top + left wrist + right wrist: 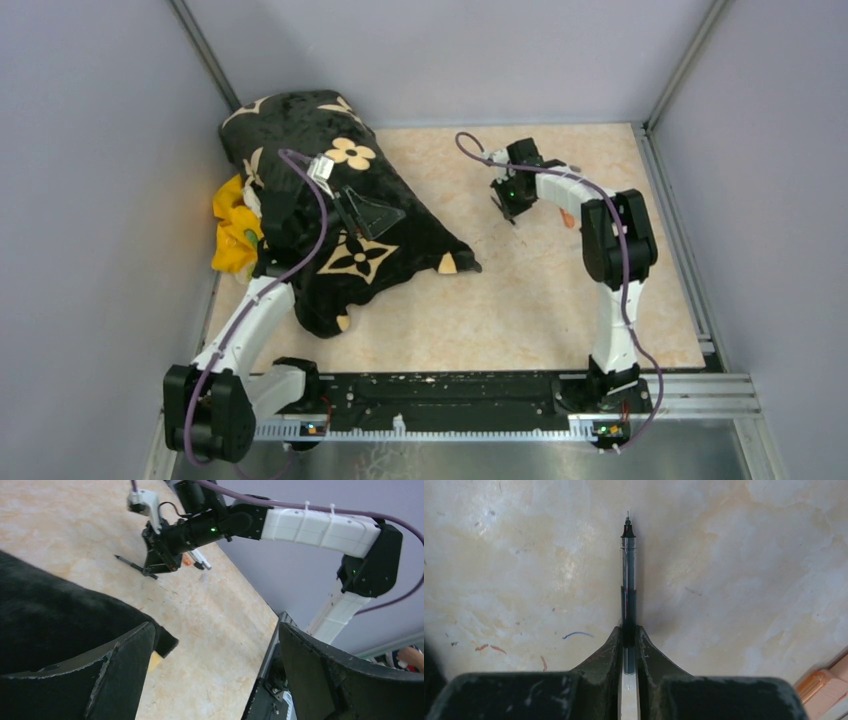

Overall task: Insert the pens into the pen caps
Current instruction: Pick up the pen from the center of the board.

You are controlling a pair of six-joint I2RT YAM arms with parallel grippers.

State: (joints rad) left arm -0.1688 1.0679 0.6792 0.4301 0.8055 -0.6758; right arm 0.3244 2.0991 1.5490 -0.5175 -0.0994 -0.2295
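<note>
Only in the right wrist view is the thin dark pen [628, 580] resolved in detail: a slim, needle-tipped barrel at centre frame, clamped in the narrowed right gripper [629, 632] on the marbled table [749, 580]. In the left wrist view, the left gripper [215, 630] is shown spread wide over plush black cloth [50, 615].

Even, diffuse light leaves faint shadows and mild glare on the tabletop [569, 565], with the thin dark pen [628, 580] sharp and the lower frame edges blurred.

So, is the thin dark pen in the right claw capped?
No, the pointed tip of the thin dark pen shows bare ahead of the right claw.
</note>
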